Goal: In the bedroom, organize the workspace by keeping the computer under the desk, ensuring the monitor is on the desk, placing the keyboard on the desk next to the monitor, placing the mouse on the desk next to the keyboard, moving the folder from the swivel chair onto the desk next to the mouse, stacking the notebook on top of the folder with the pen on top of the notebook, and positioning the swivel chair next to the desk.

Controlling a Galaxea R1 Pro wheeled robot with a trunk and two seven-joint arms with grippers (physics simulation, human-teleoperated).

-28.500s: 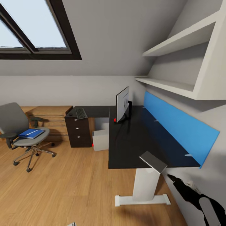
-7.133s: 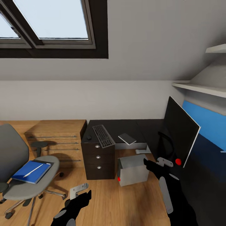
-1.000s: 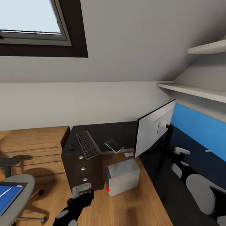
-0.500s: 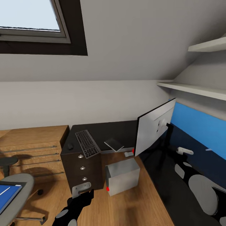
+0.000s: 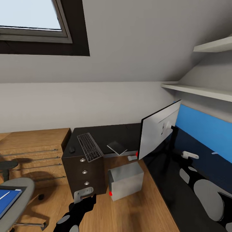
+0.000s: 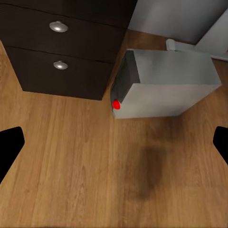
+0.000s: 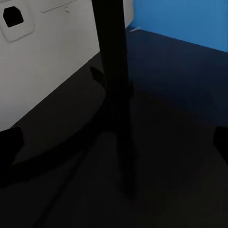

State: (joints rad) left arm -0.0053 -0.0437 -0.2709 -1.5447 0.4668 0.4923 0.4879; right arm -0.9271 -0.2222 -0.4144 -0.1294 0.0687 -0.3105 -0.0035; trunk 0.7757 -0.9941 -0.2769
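The monitor [image 5: 157, 134] stands on the black desk [image 5: 106, 134] with its silver-grey back toward me. My right gripper [image 5: 189, 155] hovers open over the desk beside the black stand post [image 7: 115, 71], touching nothing. On the desk's far wing lie the keyboard [image 5: 89, 147], the mouse [image 5: 72, 149] and the notebook [image 5: 117, 148]. The computer [image 5: 125, 181] sits on the floor in front of the desk, also seen as the grey computer [image 6: 166, 83] below my open left gripper [image 5: 84, 195]. The swivel chair [image 5: 17, 190] holds the blue folder [image 5: 7, 198] at the frame's edge. The pen is on the folder.
A dark drawer unit [image 5: 84, 175] stands left of the computer, and a light wooden dresser [image 5: 32, 151] is beyond it. A blue wall panel [image 5: 206, 129] runs behind the desk, with white shelves [image 5: 199, 91] above. Wood floor [image 6: 95, 180] lies open under the left gripper.
Since 7 s ago the monitor has turned from black front to silver back facing me, and the view has shifted right. In the last second almost nothing moved.
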